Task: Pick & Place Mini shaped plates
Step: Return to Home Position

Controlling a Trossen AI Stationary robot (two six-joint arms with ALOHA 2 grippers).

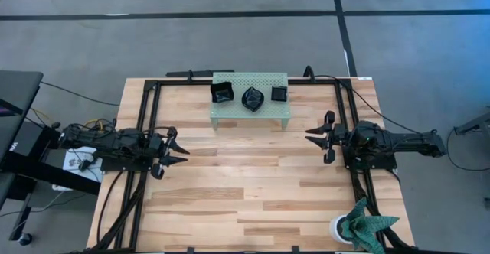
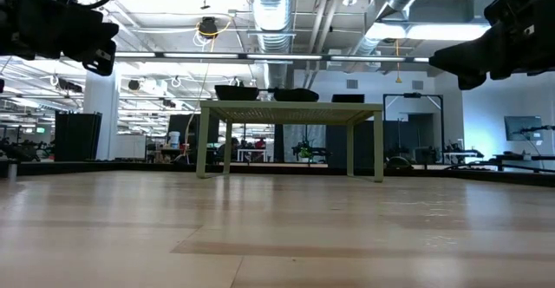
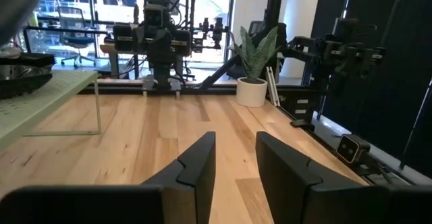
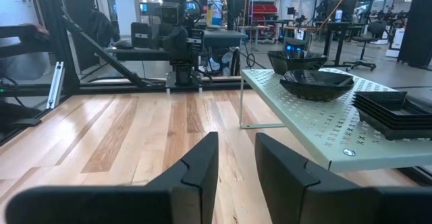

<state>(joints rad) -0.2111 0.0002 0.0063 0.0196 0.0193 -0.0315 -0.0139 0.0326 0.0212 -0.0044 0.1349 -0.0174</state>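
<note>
Three stacks of glossy black mini plates sit on top of the pale green perforated rack (image 1: 250, 110) at the table's far middle: a left stack (image 1: 223, 92), a middle one (image 1: 253, 99) and a square one on the right (image 1: 280, 93). They also show in the right wrist view, the square stack (image 4: 395, 109) nearest and a wavy one (image 4: 317, 82) behind it. My left gripper (image 1: 186, 156) hovers over the table's left part, open and empty, pointing right. My right gripper (image 1: 308, 135) hovers over the right part, open and empty, pointing left. Both are well clear of the rack.
The rack stands on four thin legs (image 2: 290, 110). Black frame rails (image 1: 147, 124) run along the table's left, right and far sides. A potted plant (image 1: 360, 225) stands at the near right corner. Bare wood (image 1: 245, 177) lies between the two grippers.
</note>
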